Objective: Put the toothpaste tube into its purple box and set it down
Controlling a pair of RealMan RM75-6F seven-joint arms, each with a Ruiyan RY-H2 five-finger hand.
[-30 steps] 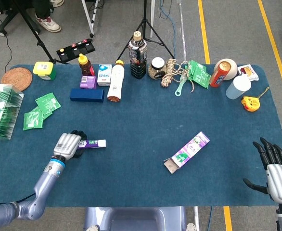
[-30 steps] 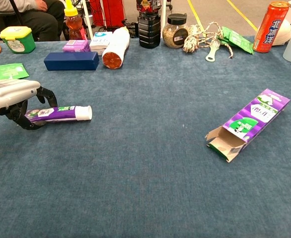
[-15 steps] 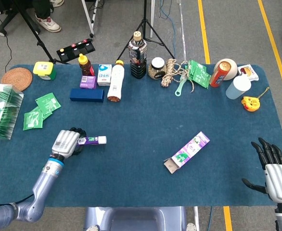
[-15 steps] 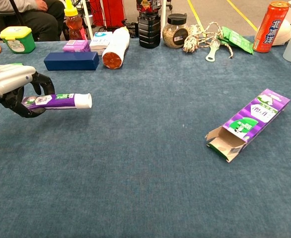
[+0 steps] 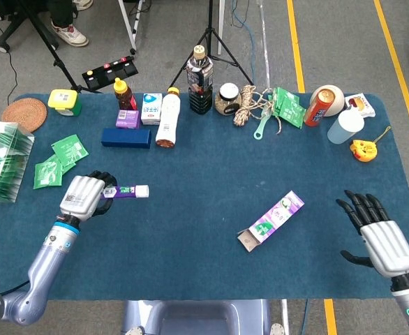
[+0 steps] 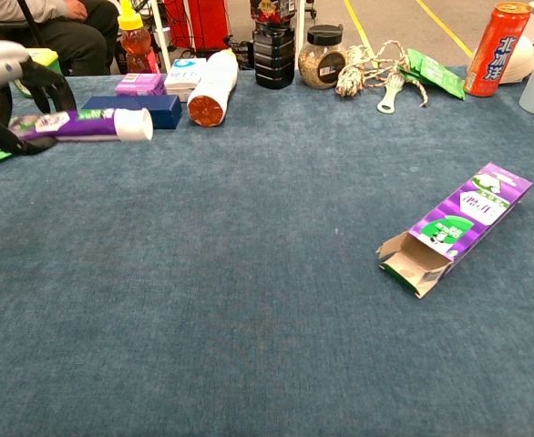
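My left hand [image 5: 84, 196] [image 6: 7, 96] grips the purple toothpaste tube [image 5: 126, 191] [image 6: 89, 125] by its tail end and holds it level above the cloth, white cap pointing right. The purple box [image 5: 273, 219] [image 6: 456, 227] lies flat on the blue table at centre right, its open flap end toward the near left. My right hand [image 5: 376, 234] hovers at the table's right edge with fingers spread and nothing in it; the chest view does not show it.
Along the far edge stand a dark blue box [image 5: 125, 137], a honey bottle [image 5: 124, 93], a lying white bottle [image 5: 167, 117], a dark bottle [image 5: 199, 80], a jar [image 5: 227, 98], rope [image 5: 252, 103] and an orange can [image 5: 317, 107]. Green sachets [image 5: 59, 160] lie at left.
My left hand has lifted the toothpaste tube off the cloth and drawn it up and slightly left. My right hand has moved inward and forward over the table's right edge.
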